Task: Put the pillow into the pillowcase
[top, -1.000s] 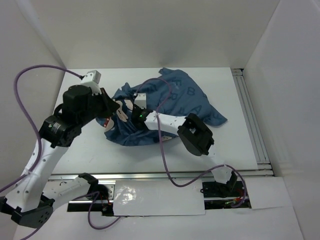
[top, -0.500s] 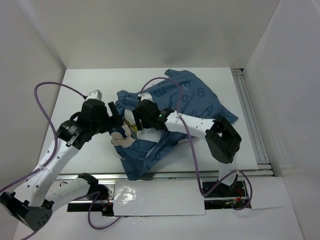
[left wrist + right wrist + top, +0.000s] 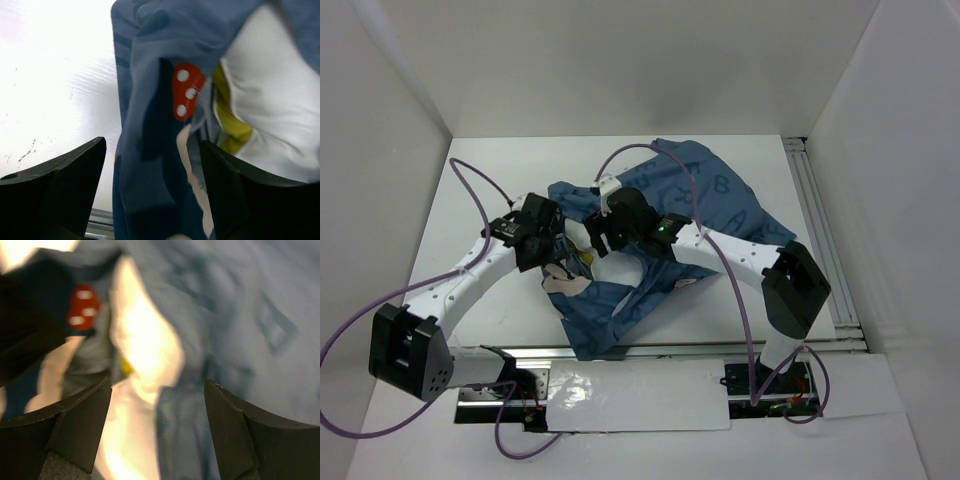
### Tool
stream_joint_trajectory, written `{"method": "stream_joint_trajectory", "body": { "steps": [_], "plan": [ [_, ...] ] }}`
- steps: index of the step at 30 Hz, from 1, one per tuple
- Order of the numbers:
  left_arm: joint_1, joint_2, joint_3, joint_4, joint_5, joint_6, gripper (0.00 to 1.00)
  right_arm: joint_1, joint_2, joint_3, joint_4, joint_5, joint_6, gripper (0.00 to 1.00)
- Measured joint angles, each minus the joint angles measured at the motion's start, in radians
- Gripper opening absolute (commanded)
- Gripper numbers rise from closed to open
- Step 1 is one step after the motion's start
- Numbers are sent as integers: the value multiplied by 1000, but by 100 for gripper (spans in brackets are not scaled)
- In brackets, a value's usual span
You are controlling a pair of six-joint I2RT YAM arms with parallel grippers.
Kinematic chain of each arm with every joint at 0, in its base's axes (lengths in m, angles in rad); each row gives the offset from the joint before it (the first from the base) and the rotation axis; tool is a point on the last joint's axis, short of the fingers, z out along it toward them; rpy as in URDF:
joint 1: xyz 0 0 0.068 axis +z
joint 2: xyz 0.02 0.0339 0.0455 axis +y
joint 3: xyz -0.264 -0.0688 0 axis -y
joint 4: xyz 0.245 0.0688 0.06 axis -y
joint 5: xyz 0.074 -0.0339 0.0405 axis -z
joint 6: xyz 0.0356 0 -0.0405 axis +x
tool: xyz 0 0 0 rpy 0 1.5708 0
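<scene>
Dk blue pillowcase (image 3: pixel 710 195), prob. darker-blue letters (image 3: pixel 721 185), red bow (image 3: pixel 185 91) w/ white dots, white pillow (image 3: pixel 272 100), yellow trim (image 3: pixel 229 120)

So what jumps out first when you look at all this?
A crumpled dark blue pillowcase sprawls across the middle of the white table, with two white arms bent over it. The left pincer and right pincer hang open over its left part. There a white pillow with a yellow edge peeks out of the cloth beside a red dotted bow.
</scene>
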Motion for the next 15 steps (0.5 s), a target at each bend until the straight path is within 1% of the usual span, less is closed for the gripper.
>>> {"method": "stream_joint_trajectory", "body": {
  "steps": [1,3,4,5,6,7,9,11,12,15],
  "plan": [
    [11,19,-8,9,6,-1,55,0,0,0,20,-37,-21,82],
    [39,51,-27,42,26,6,15,0,4,1,58,-107,-61,80],
    [50,64,-35,55,38,6,0,0,12,3,85,-146,-83,59],
    [60,72,-45,69,45,4,0,0,21,5,109,-178,-108,49],
    [70,77,-50,74,53,9,0,0,36,9,130,-210,-123,42],
    [79,78,-51,78,58,11,0,0,59,14,151,-239,-137,39],
    [94,77,-38,78,61,13,0,0,125,45,174,-271,-146,39],
    [101,74,-4,76,60,22,0,-3,203,73,193,-275,-142,36],
    [107,65,20,76,60,32,0,-7,241,79,201,-274,-132,33],
    [113,23,103,77,53,59,0,-27,344,111,211,-278,-99,30]
  ]
}}
